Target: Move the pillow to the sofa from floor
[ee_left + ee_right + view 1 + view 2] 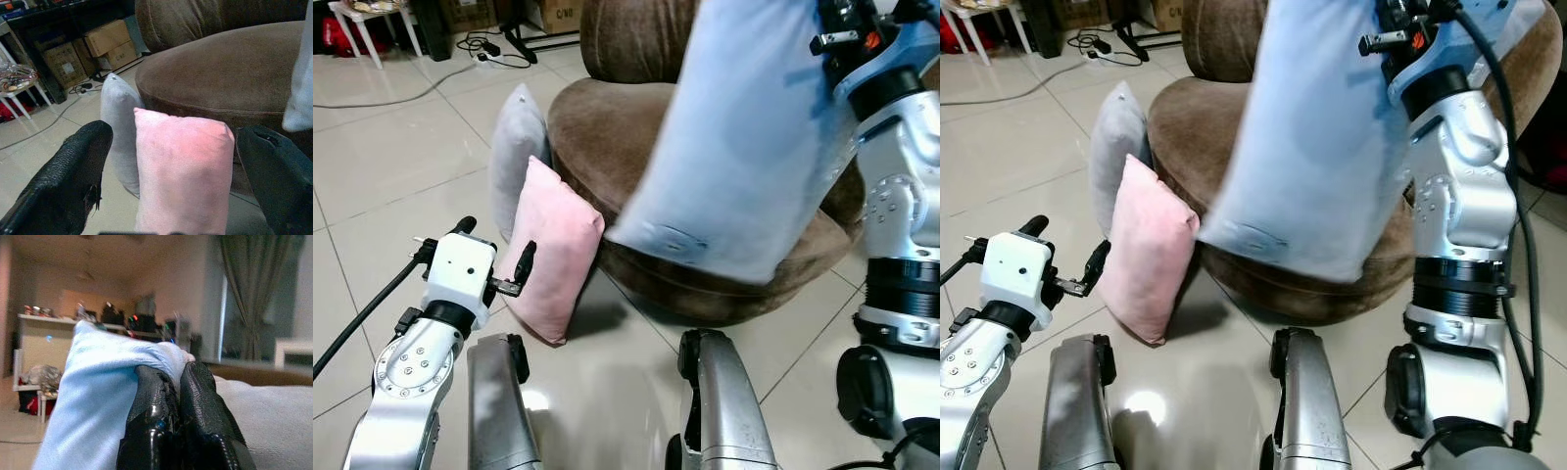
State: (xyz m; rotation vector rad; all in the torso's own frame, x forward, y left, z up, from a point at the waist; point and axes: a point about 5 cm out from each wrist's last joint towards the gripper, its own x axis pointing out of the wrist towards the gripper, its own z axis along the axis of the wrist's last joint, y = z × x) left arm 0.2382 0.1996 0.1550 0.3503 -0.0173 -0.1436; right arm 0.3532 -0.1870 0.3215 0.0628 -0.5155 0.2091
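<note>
My right gripper [178, 374] is shut on a fold of a light blue pillow [744, 137], which hangs raised over the seat of the round brown sofa [607, 127]. A pink pillow [553, 259] stands on the floor, leaning against the sofa's front. A grey pillow [517, 147] stands just behind it, also against the sofa. My left gripper [496, 247] is open, low and just left of the pink pillow, pointing at it. In the left wrist view the pink pillow [183, 161] sits between the two black fingers [73, 181], apart from them.
Glossy tiled floor [401, 166] stretches to the left. Cables [489, 47] and a white stool [372, 20] lie at the back left, cardboard boxes [107, 41] beyond them. My two silver legs [724, 411] stand close before the sofa.
</note>
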